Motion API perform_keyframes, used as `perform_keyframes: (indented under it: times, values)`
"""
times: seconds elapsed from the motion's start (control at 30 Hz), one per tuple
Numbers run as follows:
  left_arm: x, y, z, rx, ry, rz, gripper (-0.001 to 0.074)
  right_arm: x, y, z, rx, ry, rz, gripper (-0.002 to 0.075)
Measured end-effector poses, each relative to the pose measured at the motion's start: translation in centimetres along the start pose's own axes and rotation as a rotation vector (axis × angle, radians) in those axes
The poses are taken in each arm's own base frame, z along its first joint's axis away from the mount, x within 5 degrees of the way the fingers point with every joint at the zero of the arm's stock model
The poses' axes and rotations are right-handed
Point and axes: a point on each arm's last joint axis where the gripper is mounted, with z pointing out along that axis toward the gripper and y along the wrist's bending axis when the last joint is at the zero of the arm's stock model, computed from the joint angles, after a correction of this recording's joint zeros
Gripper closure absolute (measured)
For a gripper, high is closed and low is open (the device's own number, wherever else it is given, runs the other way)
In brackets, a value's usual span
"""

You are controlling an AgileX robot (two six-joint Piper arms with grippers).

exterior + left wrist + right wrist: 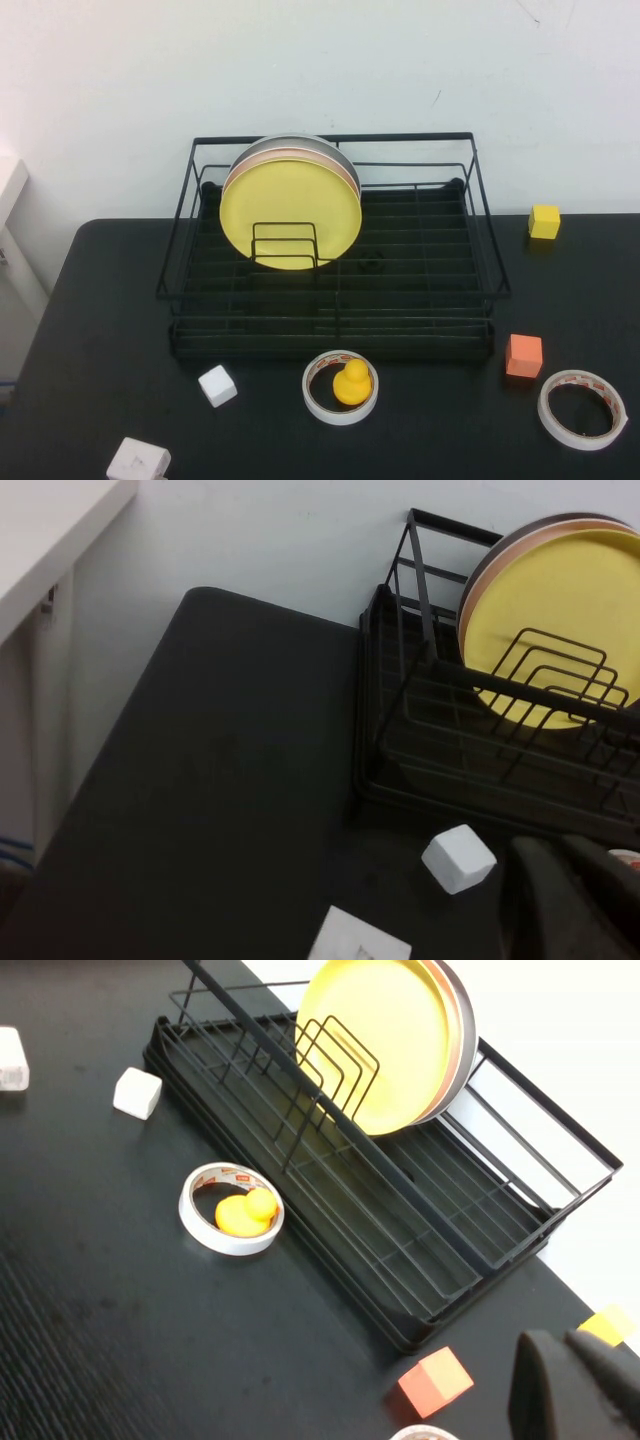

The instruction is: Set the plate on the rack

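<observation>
Plate (290,212) is free of both pincers: left pincer (572,898) and right pincer (575,1385) hang back over the worktop (120,320), both shut on nothing. It stands upright in rack (420,290), leaning on a second plate (300,146); a nudge could tip both.

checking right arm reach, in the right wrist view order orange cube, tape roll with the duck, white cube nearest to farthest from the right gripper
From the right gripper, at the picture's corner:
1. orange cube, just beside it.
2. tape roll with the duck, in front of the rack.
3. white cube, near the rack's far end.
</observation>
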Motion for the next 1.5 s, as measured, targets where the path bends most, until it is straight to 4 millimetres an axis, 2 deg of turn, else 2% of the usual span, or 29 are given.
perform_keyframes:
  times: [0.47, 0.63, 0.73, 0.9, 1.23, 1.37, 1.5]
  values:
    - [-0.05, 0.23, 0.00, -0.025, -0.006, 0.005, 0.0736, -0.01, 0.01, 0.00, -0.001, -0.001, 0.002, 0.0728]
    - [-0.22, 0.69, -0.03, -0.079, -0.013, 0.301, 0.0736, -0.01, 0.01, 0.00, -0.001, -0.001, 0.002, 0.0728]
    - [-0.22, 0.70, -0.03, -0.081, -0.009, 0.374, 0.0736, -0.01, 0.01, 0.00, -0.001, -0.001, 0.002, 0.0728]
    - [-0.11, 0.51, -0.01, -0.057, -0.003, 0.327, 0.0736, -0.01, 0.01, 0.00, -0.001, -0.001, 0.002, 0.0728]
    - [0.07, 0.19, 0.00, -0.014, 0.011, 0.077, 0.0736, -0.01, 0.01, 0.00, -0.001, -0.001, 0.002, 0.0728]
    - [0.11, 0.10, 0.00, 0.003, 0.016, 0.058, 0.0736, -0.01, 0.01, 0.00, -0.001, -0.001, 0.002, 0.0728]
    - [0.12, 0.07, 0.00, 0.007, 0.017, 0.125, 0.0736, -0.01, 0.01, 0.00, -0.001, -0.001, 0.002, 0.0728]
